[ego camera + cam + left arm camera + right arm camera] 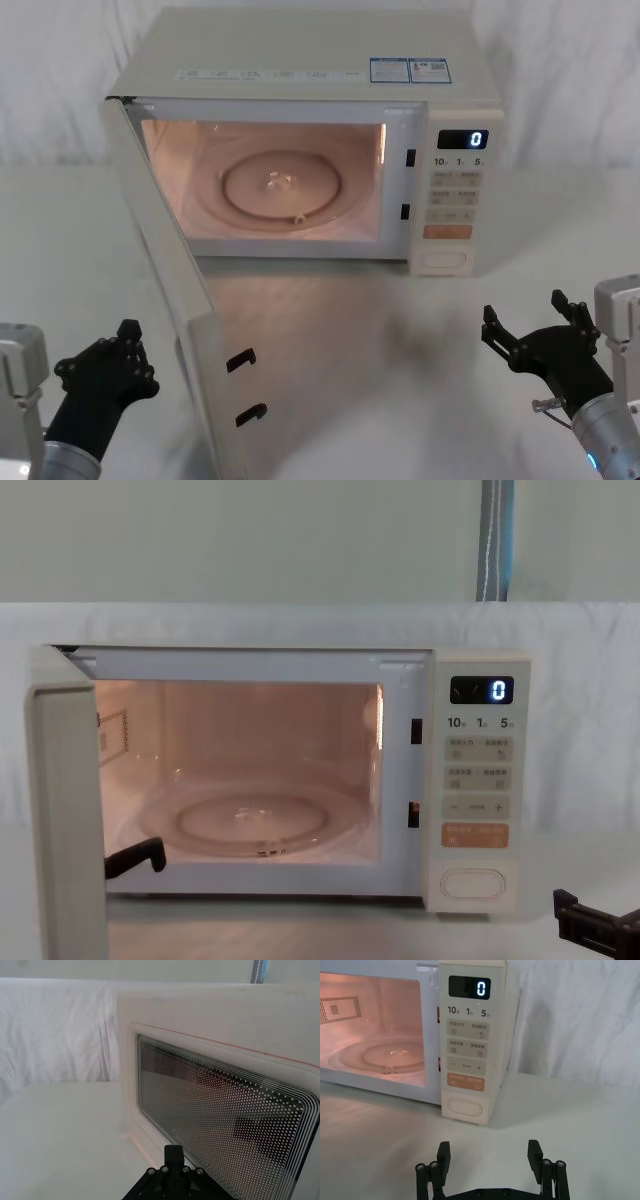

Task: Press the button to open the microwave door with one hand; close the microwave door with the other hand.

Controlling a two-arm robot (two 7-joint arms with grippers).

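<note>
- My right gripper (530, 322) hovers low over the tabletop (400, 340), jaws spread and empty.
- Ahead of those jaws and well apart sits the button (465, 1108), at the bottom of the microwave (300, 60) key panel, under the orange key (466, 1082).
- My left gripper (125, 345) hangs low, jaws pressed together, just outside the microwave door (165, 260).
- The door stands swung wide open; its dotted glass window (225, 1115) rises just beyond my left jaws.
- The lit cavity shows the glass turntable (283, 185).
</note>
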